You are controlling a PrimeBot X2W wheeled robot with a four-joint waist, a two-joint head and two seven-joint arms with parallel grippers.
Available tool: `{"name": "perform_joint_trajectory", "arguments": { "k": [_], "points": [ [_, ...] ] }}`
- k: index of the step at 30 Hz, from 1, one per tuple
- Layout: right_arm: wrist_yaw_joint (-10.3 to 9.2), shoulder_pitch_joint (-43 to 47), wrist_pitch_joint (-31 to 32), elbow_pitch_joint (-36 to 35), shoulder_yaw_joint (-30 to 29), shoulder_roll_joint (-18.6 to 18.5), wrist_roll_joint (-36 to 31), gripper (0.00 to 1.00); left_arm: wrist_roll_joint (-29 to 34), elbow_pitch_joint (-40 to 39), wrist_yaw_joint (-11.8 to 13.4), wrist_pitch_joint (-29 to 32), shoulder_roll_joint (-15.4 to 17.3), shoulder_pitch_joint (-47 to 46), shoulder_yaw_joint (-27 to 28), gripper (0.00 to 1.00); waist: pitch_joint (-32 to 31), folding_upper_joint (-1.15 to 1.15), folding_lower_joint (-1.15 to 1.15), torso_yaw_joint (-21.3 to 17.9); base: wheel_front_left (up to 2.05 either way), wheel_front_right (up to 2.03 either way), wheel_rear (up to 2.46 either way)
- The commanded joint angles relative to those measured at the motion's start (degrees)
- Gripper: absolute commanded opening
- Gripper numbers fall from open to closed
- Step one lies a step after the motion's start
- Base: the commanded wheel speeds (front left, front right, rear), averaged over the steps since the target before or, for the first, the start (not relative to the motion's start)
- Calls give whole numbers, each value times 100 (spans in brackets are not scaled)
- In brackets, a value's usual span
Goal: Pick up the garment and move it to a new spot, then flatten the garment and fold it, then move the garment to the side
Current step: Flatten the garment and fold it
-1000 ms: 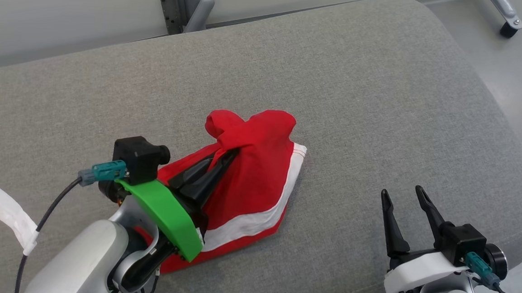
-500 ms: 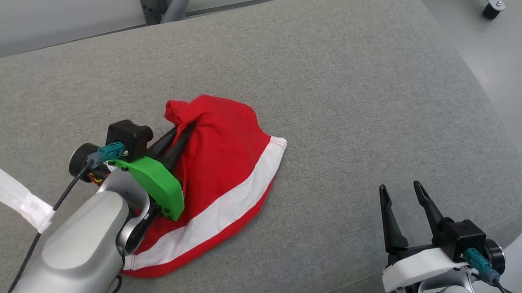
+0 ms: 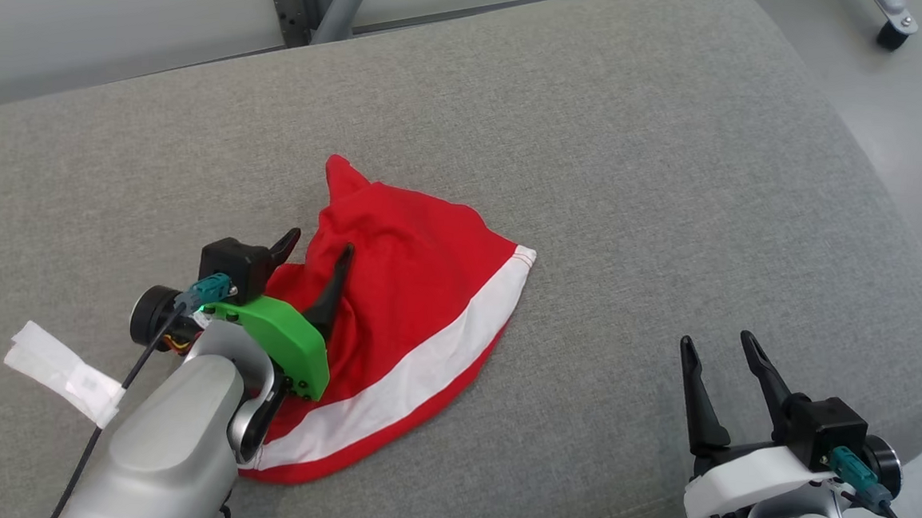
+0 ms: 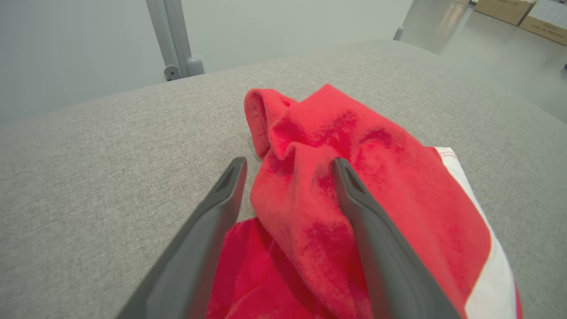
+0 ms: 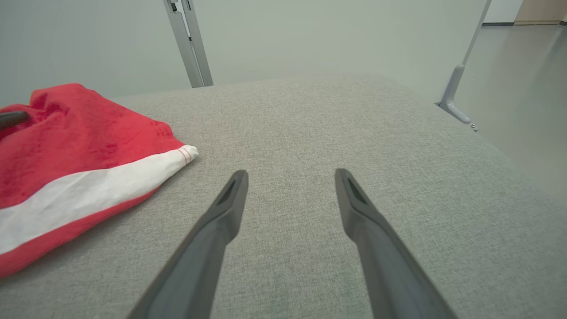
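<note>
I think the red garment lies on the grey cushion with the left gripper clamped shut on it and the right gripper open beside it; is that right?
Not quite: the left gripper is open, its jaws apart with a fold of the garment between them, as the left wrist view shows. The rest holds: it lies on the grey cushion, and the right gripper is open.

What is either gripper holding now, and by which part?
Nothing is held. The left gripper is open, with a fold of the garment lying loose between its fingers; the right gripper is open above the cushion, apart from the garment.
</note>
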Motion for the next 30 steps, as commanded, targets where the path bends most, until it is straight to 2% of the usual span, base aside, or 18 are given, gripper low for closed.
{"name": "perform_joint_trajectory", "arguments": {
  "k": [1, 7, 12, 13, 17, 21, 23, 30],
  "points": [
    [-4, 65, -19, -63, -64, -8, -32, 100, -62, -79, 112, -131, 1, 134, 112, 100, -94, 22, 0, 184, 0, 0, 0],
    [-4, 134, -18, -324, -301, -11, -213, 100, 7, -788, 541, -265, 127, 727, 515, 100, -331, 22, 0, 498, 0, 0, 0],
    [-4, 190, -18, -495, -524, -10, -435, 100, 440, -1980, 1107, -249, 275, 1659, 1050, 100, -640, 22, 0, 754, 0, 0, 0],
    [-4, 190, -18, -495, -524, -10, -435, 100, 440, -1980, 1107, -249, 275, 1659, 1050, 100, -640, 22, 0, 754, 0, 0, 0],
    [-4, 254, -18, -517, -657, -57, -528, 100, 770, -2792, 1376, -250, 317, 2565, 1490, 100, -878, 22, 0, 912, 0, 0, 0],
    [-4, 300, -18, -474, -764, -71, -550, 100, 966, -3344, 1377, -252, 285, 3380, 1965, 100, -990, 22, 0, 1053, 0, 0, 0],
    [-4, 366, -18, -407, -756, -70, -552, 100, 1058, -3530, 1296, -252, 218, 3752, 2225, 100, -1031, 22, 0, 1116, 0, 0, 0],
    [-4, 515, -18, -156, -688, -69, -564, 100, 1522, -3821, 730, -252, 80, 4591, 3111, 100, -1109, 22, 0, 1365, 0, 0, 0]
  ]
}}
